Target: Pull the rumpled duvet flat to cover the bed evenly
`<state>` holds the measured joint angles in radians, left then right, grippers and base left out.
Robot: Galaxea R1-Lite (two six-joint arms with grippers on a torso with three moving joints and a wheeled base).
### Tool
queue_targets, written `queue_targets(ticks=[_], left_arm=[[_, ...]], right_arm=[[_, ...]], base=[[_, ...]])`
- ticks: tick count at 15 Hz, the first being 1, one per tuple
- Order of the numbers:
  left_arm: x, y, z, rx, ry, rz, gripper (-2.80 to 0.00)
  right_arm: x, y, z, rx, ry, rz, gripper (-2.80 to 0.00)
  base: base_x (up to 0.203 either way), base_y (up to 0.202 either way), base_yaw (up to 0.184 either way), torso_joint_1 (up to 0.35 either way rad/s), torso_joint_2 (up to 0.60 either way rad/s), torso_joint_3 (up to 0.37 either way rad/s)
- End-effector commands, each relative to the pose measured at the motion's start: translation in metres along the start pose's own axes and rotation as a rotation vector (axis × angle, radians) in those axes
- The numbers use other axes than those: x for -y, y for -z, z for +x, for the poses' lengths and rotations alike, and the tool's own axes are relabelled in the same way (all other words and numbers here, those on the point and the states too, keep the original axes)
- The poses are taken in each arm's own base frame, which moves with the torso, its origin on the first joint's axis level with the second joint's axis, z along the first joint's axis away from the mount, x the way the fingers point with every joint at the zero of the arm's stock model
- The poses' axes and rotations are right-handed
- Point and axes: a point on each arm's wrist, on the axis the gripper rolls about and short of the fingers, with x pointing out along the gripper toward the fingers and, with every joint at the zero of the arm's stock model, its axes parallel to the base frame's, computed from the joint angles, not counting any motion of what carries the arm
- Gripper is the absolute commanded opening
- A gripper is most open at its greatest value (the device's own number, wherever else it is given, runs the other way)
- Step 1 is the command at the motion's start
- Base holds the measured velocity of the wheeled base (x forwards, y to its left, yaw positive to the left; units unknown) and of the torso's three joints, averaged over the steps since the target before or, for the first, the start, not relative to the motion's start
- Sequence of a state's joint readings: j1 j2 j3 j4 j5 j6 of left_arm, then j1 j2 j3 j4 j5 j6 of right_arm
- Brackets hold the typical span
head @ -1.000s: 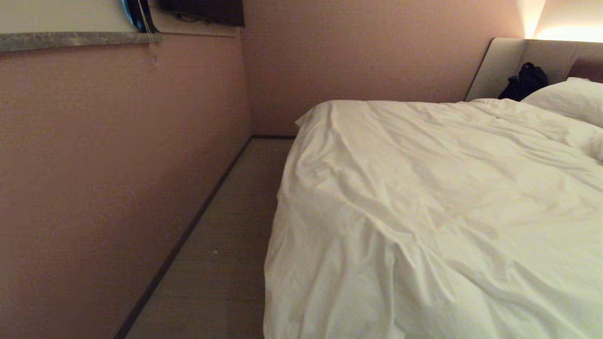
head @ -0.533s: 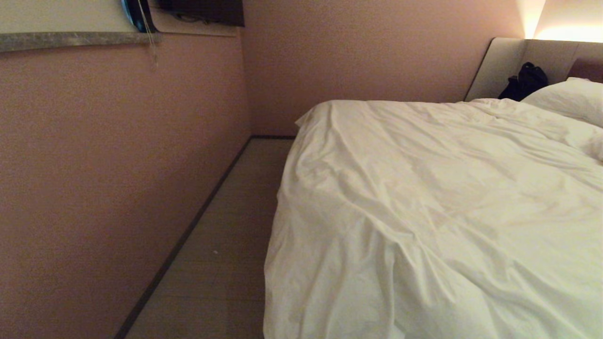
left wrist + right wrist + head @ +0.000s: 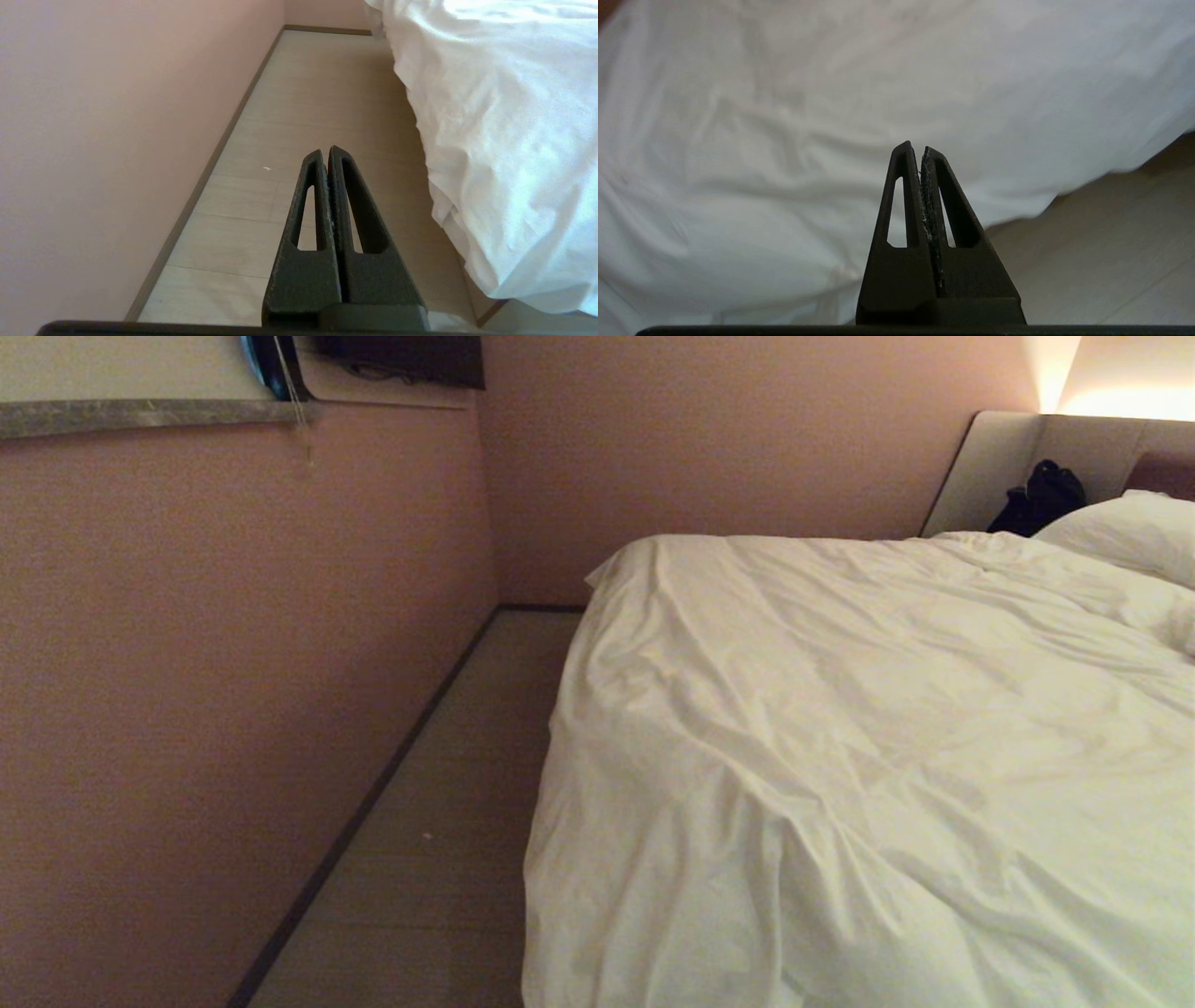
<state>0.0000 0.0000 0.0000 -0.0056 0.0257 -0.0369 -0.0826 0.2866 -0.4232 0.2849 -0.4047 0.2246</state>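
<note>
From the head, the white duvet lies spread over the bed, wrinkled, and hangs down its side next to the floor. By the left wrist, the left gripper has its jaws together above the floor, beside the hanging duvet. By the right wrist, the right gripper has its jaws together, holding nothing, in front of the duvet.

1. Right gripper: black, two slotted tapered fingers pressed together, nothing between them; the tips point at white fabric.
2. Duvet: white, wrinkled, with soft folds; fills most of the view; its hanging edge curves down toward the floor.
3. Floor: pale planks, visible past the duvet's edge on one side, shadowed close to the fabric.
</note>
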Motion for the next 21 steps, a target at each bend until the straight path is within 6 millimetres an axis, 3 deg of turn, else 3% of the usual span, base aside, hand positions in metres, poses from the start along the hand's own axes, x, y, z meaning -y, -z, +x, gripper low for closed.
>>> queue_targets(ticks=[1,4,11,21], left_arm=[[0.000,0.000,0.000,0.001,0.000,0.000,-2.80],[0.000,0.000,0.000,0.001,-0.001,0.000,-2.80],[0.000,0.000,0.000,0.001,0.000,0.000,-2.80],[0.000,0.000,0.000,0.001,0.000,0.000,-2.80]], right_arm=[[-0.004,0.002,0.005,0.073,-0.092,0.049,-2.80],[-0.011,0.014,0.016,0.142,-0.311,0.035,-2.80],[-0.007,0.019,0.017,0.048,-0.101,-0.077,-2.80],[-0.004,0.002,0.003,0.112,-0.316,-0.031,-2.80]], base=[[0.000,0.000,0.000,0.000,0.00,0.000],[0.000,0.000,0.000,0.000,0.00,0.000],[0.000,0.000,0.000,0.000,0.00,0.000],[0.000,0.000,0.000,0.000,0.00,0.000]])
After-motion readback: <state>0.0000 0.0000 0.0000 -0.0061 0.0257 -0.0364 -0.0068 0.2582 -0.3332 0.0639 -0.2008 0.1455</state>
